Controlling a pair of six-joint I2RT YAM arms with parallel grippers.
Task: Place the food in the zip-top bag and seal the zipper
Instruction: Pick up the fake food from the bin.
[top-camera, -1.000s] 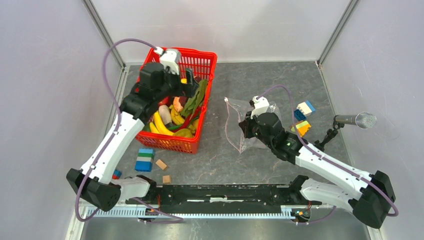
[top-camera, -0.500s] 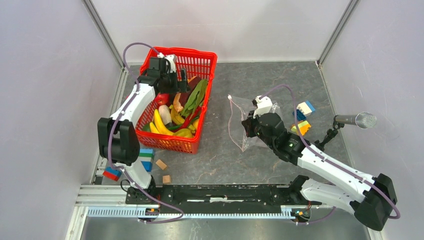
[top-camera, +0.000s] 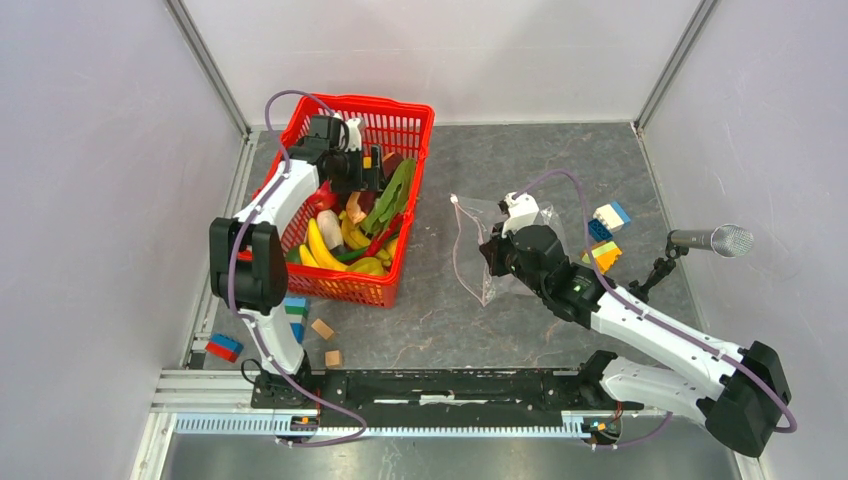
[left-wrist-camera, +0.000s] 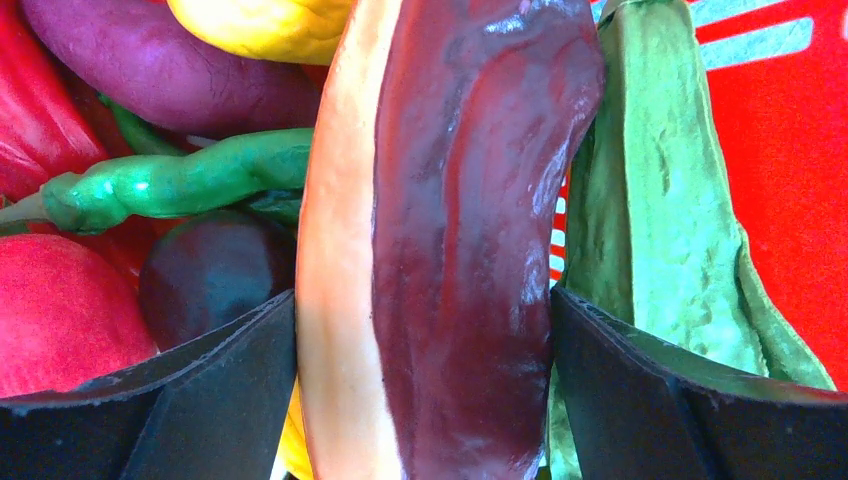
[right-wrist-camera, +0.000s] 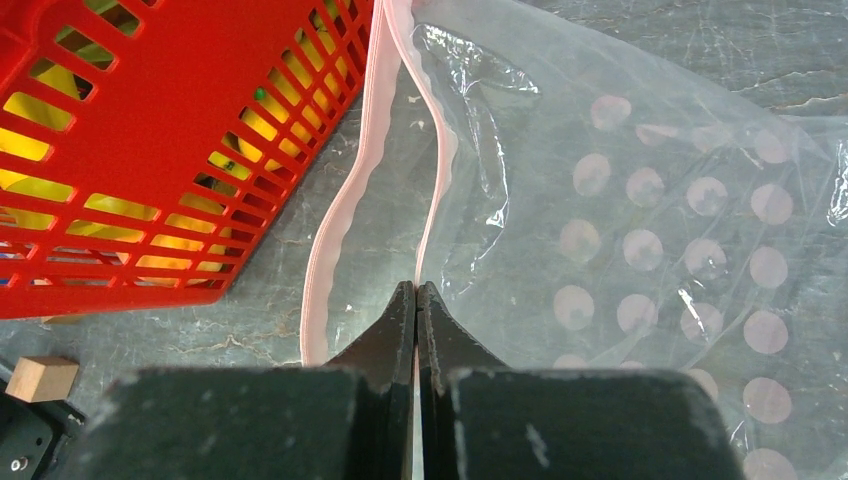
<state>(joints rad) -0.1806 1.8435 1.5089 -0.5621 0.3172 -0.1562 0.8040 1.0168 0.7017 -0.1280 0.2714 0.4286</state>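
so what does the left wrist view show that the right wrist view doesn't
Only left wrist: the open left gripper straddling a long maroon-and-cream toy vegetable, beside a green plastic chilli. Only right wrist: the shut right gripper pinching the pink zipper strip of the clear dotted plastic bag, its mouth gaping, plus a small wooden block. Both: the red plastic mesh basket.
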